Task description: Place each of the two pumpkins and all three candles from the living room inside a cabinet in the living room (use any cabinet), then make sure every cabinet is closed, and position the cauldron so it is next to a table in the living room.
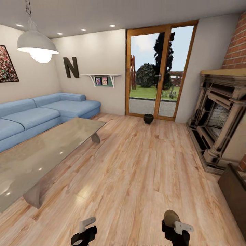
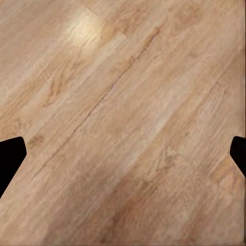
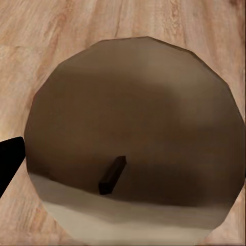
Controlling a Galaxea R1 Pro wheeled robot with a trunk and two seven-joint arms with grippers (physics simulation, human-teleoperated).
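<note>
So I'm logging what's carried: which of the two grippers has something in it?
The right gripper: a beige candle sits between its fingers, wick towards the wrist camera. The left gripper hangs open above bare floor.

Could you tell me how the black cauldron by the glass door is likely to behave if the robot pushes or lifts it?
The cauldron stands upright on smooth wood floor, so a low push would probably slide it. Its belly looks rounded, so a high push might tip it, and once on its side it could roll. It looks rigid, and the wide mouth may offer a rim for an end effector.
</note>
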